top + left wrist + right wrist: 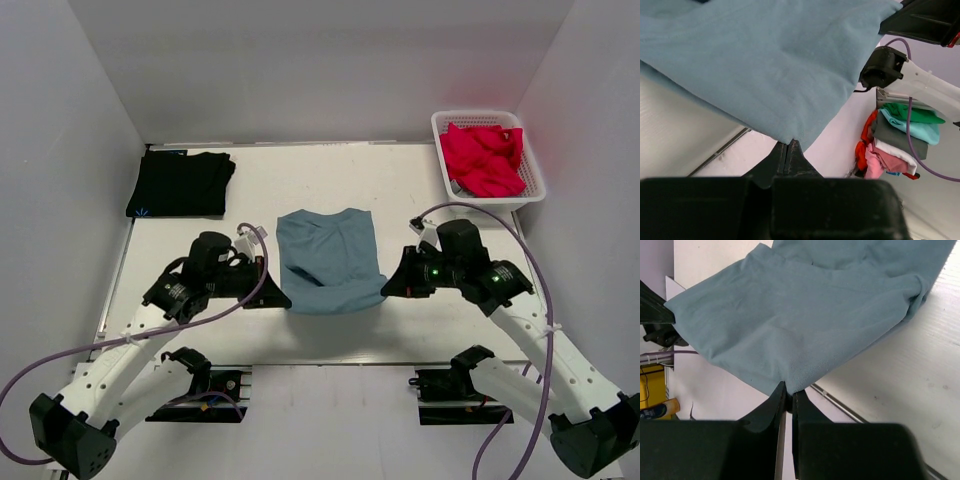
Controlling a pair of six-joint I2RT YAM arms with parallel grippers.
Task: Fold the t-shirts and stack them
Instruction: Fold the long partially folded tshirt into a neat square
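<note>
Blue-grey t-shirt (328, 262) held by its near-edge corners, left pincer (283, 300) and right pincer (385, 290) clamped on them.

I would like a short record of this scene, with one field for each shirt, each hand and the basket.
shirt in work: dusty blue-grey cloth t-shirt, middle of white table
other shirt: black cloth t-shirt, folded, far left corner
left hand: shut on blue-grey shirt's near left corner
right hand: shut on its near right corner
basket: white plastic basket, far right, holding red cloth

Blue-grey t-shirt (328, 262) central, near edge lifted — black t-shirt (181, 184) folded far-left.
</note>
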